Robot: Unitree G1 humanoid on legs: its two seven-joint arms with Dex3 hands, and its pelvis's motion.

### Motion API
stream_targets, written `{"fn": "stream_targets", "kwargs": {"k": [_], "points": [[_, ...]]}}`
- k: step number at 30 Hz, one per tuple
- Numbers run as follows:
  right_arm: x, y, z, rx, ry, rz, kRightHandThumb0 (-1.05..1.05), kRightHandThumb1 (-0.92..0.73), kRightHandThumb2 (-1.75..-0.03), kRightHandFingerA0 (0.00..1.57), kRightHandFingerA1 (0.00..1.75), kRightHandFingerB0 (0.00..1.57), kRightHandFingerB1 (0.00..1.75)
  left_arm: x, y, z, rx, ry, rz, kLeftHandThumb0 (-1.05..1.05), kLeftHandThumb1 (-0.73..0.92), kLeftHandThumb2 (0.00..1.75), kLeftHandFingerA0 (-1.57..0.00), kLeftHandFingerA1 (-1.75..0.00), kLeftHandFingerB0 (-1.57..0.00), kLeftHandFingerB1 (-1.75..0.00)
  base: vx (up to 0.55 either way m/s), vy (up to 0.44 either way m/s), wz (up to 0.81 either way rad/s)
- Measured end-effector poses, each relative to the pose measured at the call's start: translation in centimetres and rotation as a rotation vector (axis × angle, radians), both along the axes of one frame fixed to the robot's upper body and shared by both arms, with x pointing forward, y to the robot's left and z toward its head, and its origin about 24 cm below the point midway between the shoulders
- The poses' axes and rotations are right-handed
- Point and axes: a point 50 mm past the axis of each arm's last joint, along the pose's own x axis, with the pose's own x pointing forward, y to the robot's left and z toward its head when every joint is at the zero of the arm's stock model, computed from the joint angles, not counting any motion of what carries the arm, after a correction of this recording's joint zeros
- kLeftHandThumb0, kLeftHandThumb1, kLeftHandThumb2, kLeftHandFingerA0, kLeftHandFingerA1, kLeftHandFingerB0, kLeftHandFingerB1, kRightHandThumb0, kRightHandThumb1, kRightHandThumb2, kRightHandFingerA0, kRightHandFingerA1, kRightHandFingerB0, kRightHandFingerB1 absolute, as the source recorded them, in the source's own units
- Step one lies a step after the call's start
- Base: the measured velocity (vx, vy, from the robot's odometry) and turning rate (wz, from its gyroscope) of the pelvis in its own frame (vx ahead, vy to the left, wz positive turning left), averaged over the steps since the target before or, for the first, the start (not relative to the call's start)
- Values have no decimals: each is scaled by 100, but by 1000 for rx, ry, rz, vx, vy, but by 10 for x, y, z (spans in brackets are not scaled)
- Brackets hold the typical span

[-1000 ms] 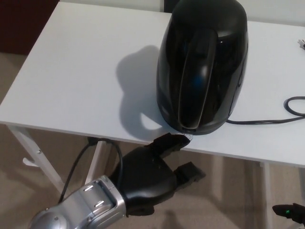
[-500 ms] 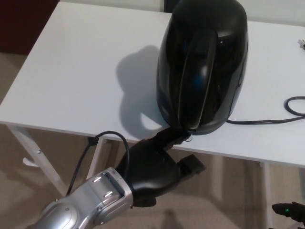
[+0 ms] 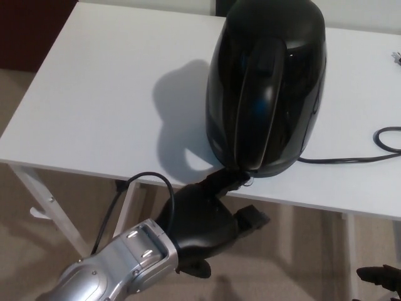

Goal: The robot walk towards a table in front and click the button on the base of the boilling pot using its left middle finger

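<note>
Boiling pot (image 3: 266, 88) sits near the front edge of your white tabletop (image 3: 94, 106), its black cord (image 3: 351, 157) trailing right. Your left hand (image 3: 203, 222) holds nothing, fingers (image 3: 227, 180) spread, one reaching the pot's base; the button is hidden. Your right hand barely shows.

A black cord (image 3: 351, 158) lies on the white tabletop at the right, curling into a loop (image 3: 388, 139) near the edge of the picture. A small pale object (image 3: 396, 58) sits at the far right edge, too cut off to identify, possibly a plug. Below the tabletop, white legs (image 3: 44, 204) stand on beige carpet (image 3: 37, 263), and a dark red-brown surface (image 3: 28, 31) fills the upper left corner.
</note>
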Motion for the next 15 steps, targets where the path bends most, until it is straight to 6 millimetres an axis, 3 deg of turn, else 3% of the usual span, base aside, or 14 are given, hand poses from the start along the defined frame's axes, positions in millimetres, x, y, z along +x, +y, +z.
{"fn": "stream_targets", "kwargs": {"k": [9, 10, 14, 15], "points": [[0, 0, 0, 6, 0, -1, -44, -48, -80, 58, 62, 34, 51, -3, -1, -4, 7, 3, 2, -31, 25, 86, -6, -50, -6, -49, 0, 0, 0], [1, 0, 0, 6, 0, 0, -45, -49, -80, 57, 62, 34, 51, -3, -2, -4, 6, 3, 4, -64, 50, 56, -22, -30, -18, -28, 0, 0, 0], [1, 0, 1, 8, -1, 2, -45, -49, -80, 57, 62, 34, 51, -5, -3, -7, 8, 5, 5, -64, 52, 57, -22, -30, -17, -28, 0, 0, 0], [1, 0, 1, 8, -2, 2, -44, -49, -80, 59, 63, 34, 51, -5, -3, -7, 9, 5, 6, -32, 25, 86, -6, -50, -6, -50, 0, 0, 0]]}}
